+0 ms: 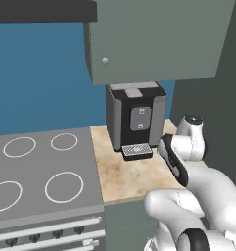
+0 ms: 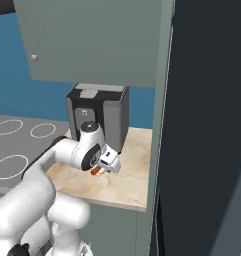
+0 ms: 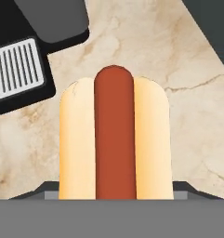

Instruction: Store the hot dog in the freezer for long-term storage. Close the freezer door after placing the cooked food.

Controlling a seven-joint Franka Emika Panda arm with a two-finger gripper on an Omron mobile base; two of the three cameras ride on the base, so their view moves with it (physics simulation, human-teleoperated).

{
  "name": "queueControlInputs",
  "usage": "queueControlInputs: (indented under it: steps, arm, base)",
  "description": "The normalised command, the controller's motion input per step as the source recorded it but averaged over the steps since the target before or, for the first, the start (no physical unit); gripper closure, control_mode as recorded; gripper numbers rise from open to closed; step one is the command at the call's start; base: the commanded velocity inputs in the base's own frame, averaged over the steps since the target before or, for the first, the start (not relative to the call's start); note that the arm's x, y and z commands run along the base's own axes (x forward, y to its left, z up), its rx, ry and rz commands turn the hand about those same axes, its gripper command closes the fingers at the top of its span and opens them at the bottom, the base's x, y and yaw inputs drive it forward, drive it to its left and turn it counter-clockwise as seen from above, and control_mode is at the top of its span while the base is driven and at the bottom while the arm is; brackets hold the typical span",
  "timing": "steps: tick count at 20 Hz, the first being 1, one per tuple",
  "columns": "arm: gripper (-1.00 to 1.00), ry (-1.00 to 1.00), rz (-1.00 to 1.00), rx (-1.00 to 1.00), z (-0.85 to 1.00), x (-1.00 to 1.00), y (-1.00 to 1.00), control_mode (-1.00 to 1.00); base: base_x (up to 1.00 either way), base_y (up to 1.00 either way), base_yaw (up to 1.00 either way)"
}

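**Grabbing the hot dog, freezer part all still to come**

Looking at this, the job is barely started I'd say. The hot dog (image 3: 114, 139) lies on the marble-look surface (image 1: 129, 179), just beside the drip grille of the black coffee machine (image 1: 135, 115). In the right base view the gripper (image 2: 103, 169) is down right over it, with a bit of red and tan peeking out underneath. The hand view has the bun running straight up from the bottom edge. Whether the fingers are spread or already pinching the bun, I honestly can't tell; the tips are hidden behind it.

Still left, as I read it: lift it, carry it over to the freezer (image 2: 212, 125) (the tall dark slab on the right), put it on a shelf, shut the door.

Texture-wise: smooth glossy red sausage, rounded at the end, sitting in a pale tan bun with two soft lobes. Surface is beige stone with brownish veins. Coffee machine is boxy, matte black and grey, with a slotted metal tray.
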Motion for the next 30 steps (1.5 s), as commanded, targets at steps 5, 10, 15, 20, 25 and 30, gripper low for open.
queueControlInputs:
  steps: [5,10,15,20,25,30]
  arm:
    - [1.0,0.0,-0.01,0.0,0.78,-0.31,0.43,-1.0]
    - [1.0,0.16,0.05,0.0,0.56,-0.04,0.59,-1.0]
    - [1.0,0.06,0.05,0.0,0.4,-0.26,0.13,-1.0]
    - [1.0,-0.03,0.13,0.0,0.38,-0.31,0.0,-1.0]
    - [1.0,-0.04,0.24,0.02,0.38,-0.33,0.0,-1.0]
    - [1.0,0.0,0.27,0.0,0.42,-0.25,0.06,-1.0]
  base:
    - [0.0,0.0,0.0]
    - [0.0,0.0,0.0]
    - [0.0,0.0,0.0]
    - [0.0,0.0,0.0]
    - [0.0,0.0,0.0]
    - [0.0,0.0,0.0]
